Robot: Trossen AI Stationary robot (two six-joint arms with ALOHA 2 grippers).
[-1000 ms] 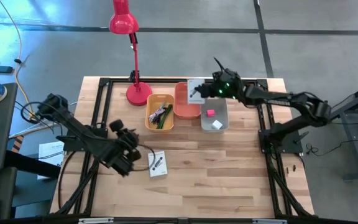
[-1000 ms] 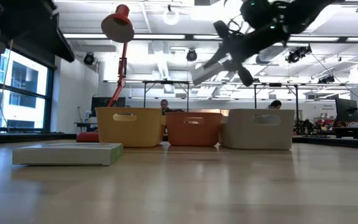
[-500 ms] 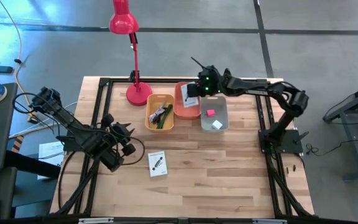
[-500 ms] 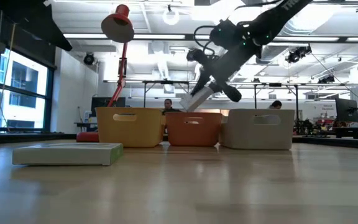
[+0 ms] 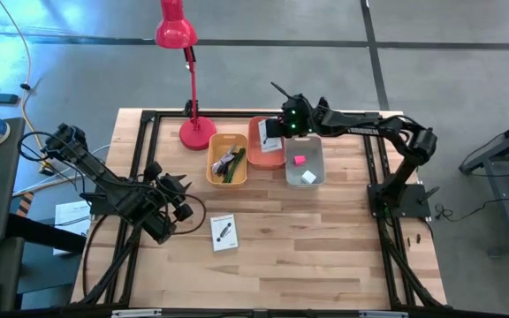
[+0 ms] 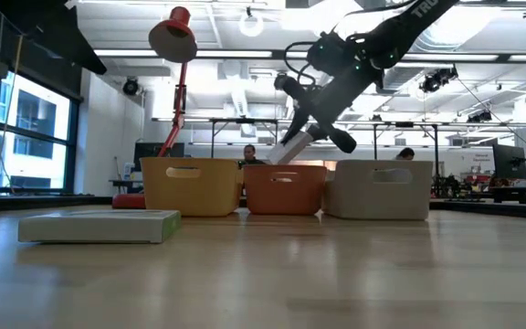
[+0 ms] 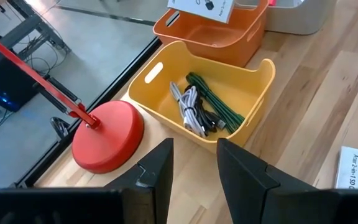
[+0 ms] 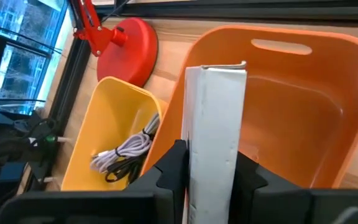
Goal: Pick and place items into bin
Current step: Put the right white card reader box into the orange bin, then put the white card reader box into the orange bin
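Note:
My right gripper [image 5: 278, 134] hangs over the orange bin [image 5: 261, 157], shut on a white box-like card with black print [image 8: 213, 124], which also shows tilted in the low view [image 6: 292, 146]. A second white card [image 5: 224, 232] lies flat on the table, near my left gripper [image 5: 173, 208], which is open and holds nothing. The yellow bin [image 7: 257, 115] contains a bundled green cable [image 7: 219, 107] and a coiled cable [image 7: 190, 106]. The grey bin [image 5: 317, 155] holds a pink cube [image 5: 299, 160] and a white cube [image 5: 308, 177]. My right gripper pinches the white card between its two fingers [image 8: 176, 165], one on each broad face, near the card's end closest to the wrist [image 8: 211, 180]. The fingers slant down from the table's right. The card is lifted clear, its free end [image 6: 281, 155] tilted down toward the orange bin.
A red desk lamp stands with its base [image 5: 197, 132] on the table's far left, beside the yellow bin. The three bins sit in a row along the far edge. The near half of the wooden table [image 5: 325, 256] carries only the second card.
My right gripper carried the white card down and slightly toward the table's left, over the orange bin, then stayed still. My left arm drew back toward the table's left, away from the card lying on the table.

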